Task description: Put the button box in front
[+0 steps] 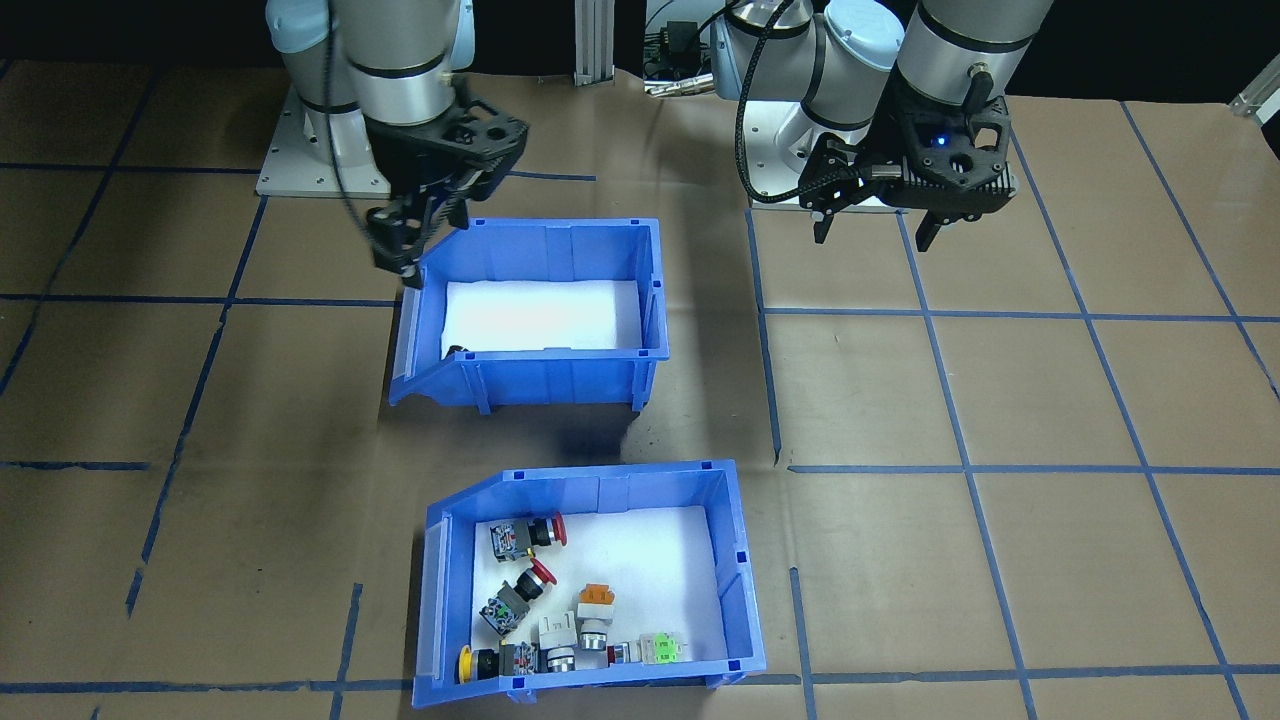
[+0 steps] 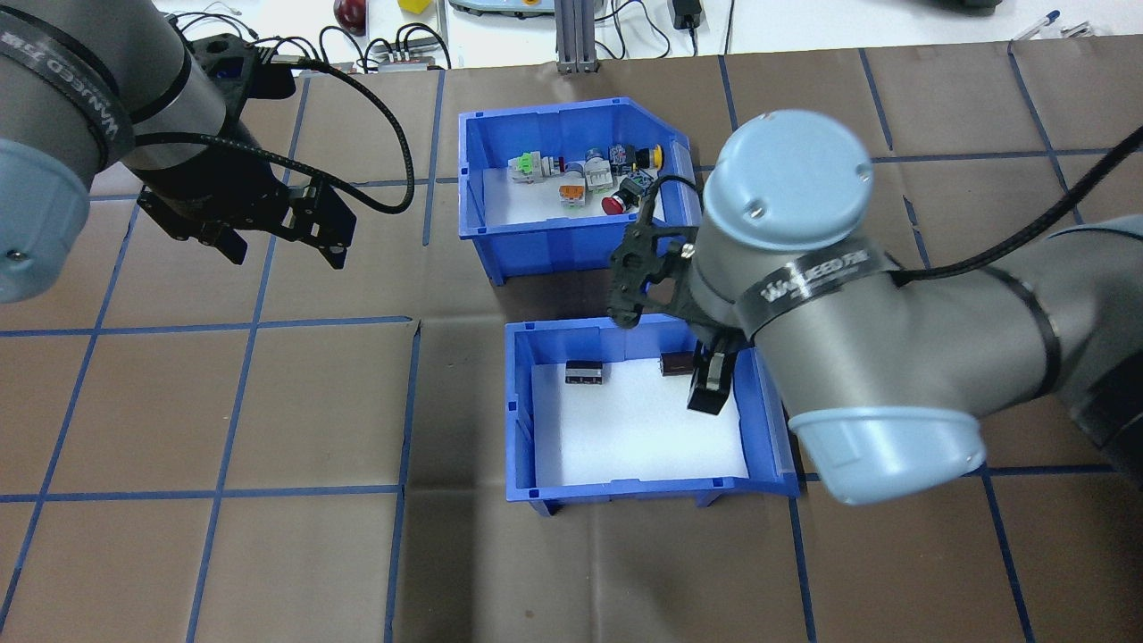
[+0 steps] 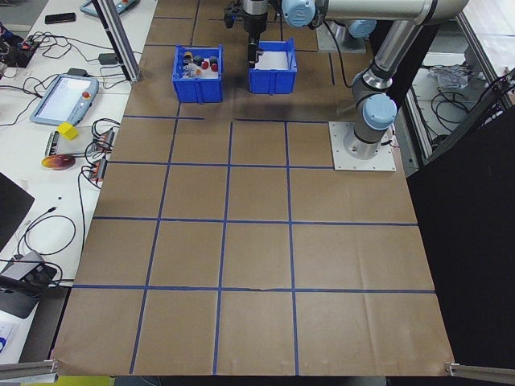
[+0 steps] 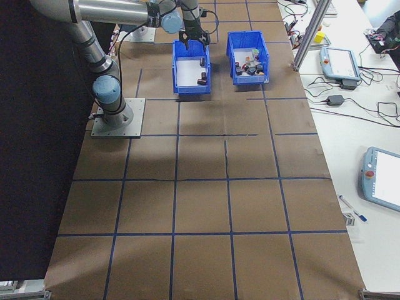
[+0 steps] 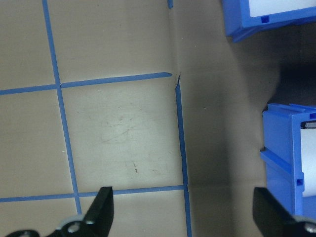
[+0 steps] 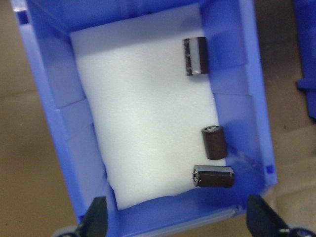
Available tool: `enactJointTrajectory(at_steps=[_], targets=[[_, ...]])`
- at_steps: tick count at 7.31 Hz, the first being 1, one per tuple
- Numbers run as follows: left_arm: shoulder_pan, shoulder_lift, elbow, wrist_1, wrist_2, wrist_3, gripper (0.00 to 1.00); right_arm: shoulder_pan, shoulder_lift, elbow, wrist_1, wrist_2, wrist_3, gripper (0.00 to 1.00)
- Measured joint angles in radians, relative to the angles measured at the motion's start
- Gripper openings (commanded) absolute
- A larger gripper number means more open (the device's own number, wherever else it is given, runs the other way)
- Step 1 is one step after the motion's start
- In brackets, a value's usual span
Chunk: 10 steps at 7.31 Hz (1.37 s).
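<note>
button box [image 1: 745, 590] glossy blue plastic; table [image 1: 1050, 400] matt brown paper.

There are two blue bins on the table. The far one, the button box [image 2: 571, 241], holds six push-button switches [image 1: 560, 600]: two with red caps, one yellow, one orange, one green and one whose cap colour I cannot tell. The near bin [image 2: 527, 420] holds three dark cylinders [image 6: 212, 143]. Two robot arms stand at the table, each with one gripper: the left gripper [image 1: 878, 228] and the right gripper [image 1: 400, 250].
</note>
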Motion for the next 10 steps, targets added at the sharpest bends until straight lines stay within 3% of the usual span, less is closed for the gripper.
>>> enactJointTrajectory(at_steps=[2, 6, 10], targets=[[0.000, 0.000, 0.000, 0.000, 0.000, 0.000, 0.99, -0.134, 0.003, -0.062, 0.001, -0.001, 0.100, 1.00], [0.000, 0.000, 0.000, 0.001, 0.001, 0.003, 0.99, -0.192, 0.016, -0.135, 0.058, -0.003, 0.660, 1.00], [0.000, 0.000, 0.001, 0.000, 0.001, 0.006, 0.99, -0.197, 0.125, -0.330, 0.361, 0.011, 1.019, 1.00]])
